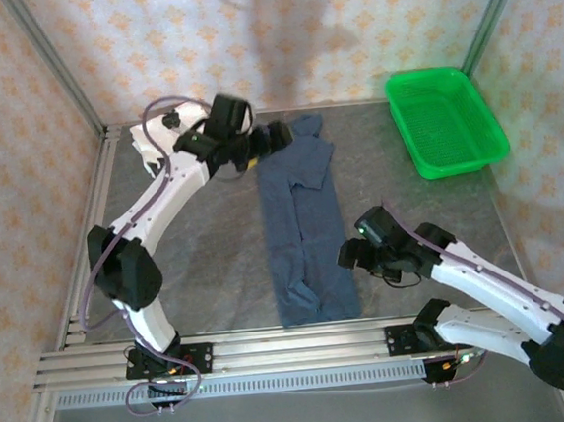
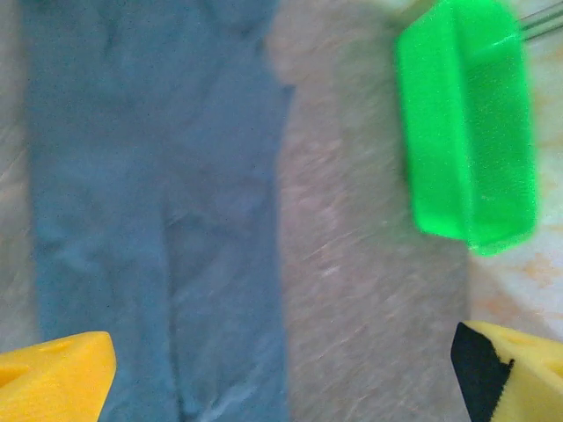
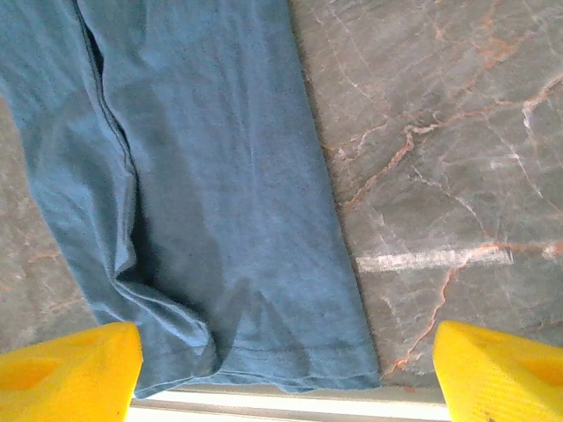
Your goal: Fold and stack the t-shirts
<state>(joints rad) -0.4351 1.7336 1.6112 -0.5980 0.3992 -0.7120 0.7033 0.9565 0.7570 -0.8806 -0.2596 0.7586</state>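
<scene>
Hovering wide open and empty, left gripper (image 2: pixel 281 378) is hanging above navy t-shirt's (image 1: pixel 304 239) far end, right gripper (image 3: pixel 286 369) likewise above its near right corner.

The left arm (image 1: pixel 157 197) and right arm (image 1: pixel 485 277) are wearing white shells between bulky black joints. A greyish-purple cable (image 1: pixel 166 107) is looping along the left arm. The left gripper (image 2: pixel 281 374) and right gripper (image 3: pixel 286 369) are showing yellow wedge-shaped fingers (image 3: pixel 66 369), the left one carrying a black ribbed pad (image 2: pixel 478 369).
</scene>
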